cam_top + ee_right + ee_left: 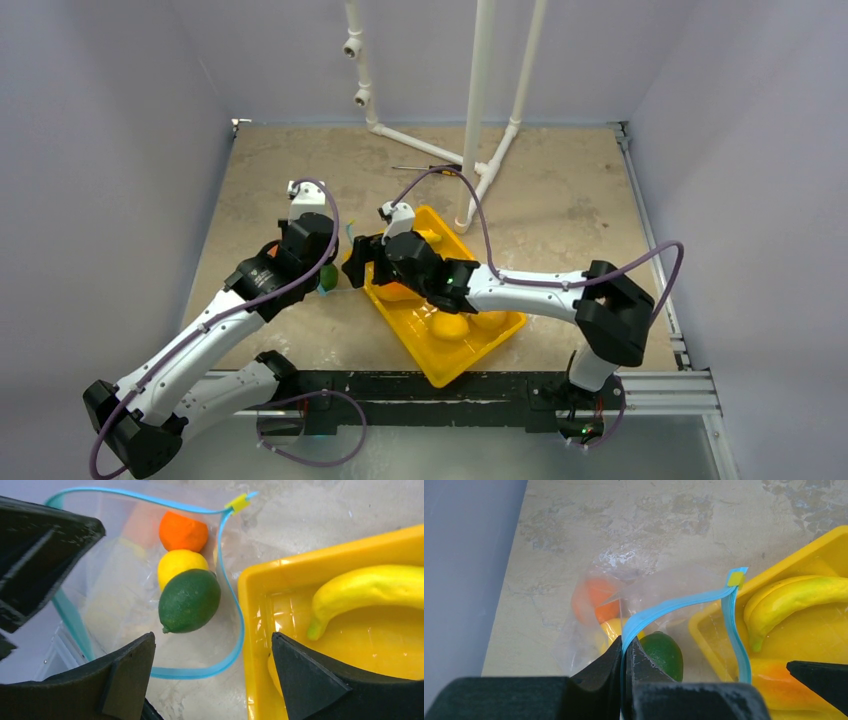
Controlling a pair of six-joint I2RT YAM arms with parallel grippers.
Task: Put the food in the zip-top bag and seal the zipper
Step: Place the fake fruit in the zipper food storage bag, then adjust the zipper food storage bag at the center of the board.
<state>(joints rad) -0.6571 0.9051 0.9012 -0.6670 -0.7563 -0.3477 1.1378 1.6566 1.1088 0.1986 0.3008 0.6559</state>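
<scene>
From above, the left arm's fingers [328, 272] and the right arm's fingers [357, 263] meet at the left corner of the yellow tray [470, 352], which sits on the worktop [560, 200]. The zip-top bag is mostly hidden beneath them.

The left wrist view shows the left fingers pinched shut on the teal zipper [674, 604], lifting one lip of the zip-top bag [624, 572]. Inside it lie an orange [599, 600], a lemon [611, 630] and an avocado [666, 652]. A banana [794, 597] and a mango [769, 672] remain in the tray.

In the right wrist view, the right fingers [212, 640] are spread wide and hold nothing, hovering over the bag's open mouth. The banana [370, 587] lies to their right, inside the tray. Its long axis runs roughly crosswise to the view, along the line between the two fingers. The right arm is the nearer one, so the next pick probably falls to it, likely with a wrist turn to span the banana's width.
</scene>
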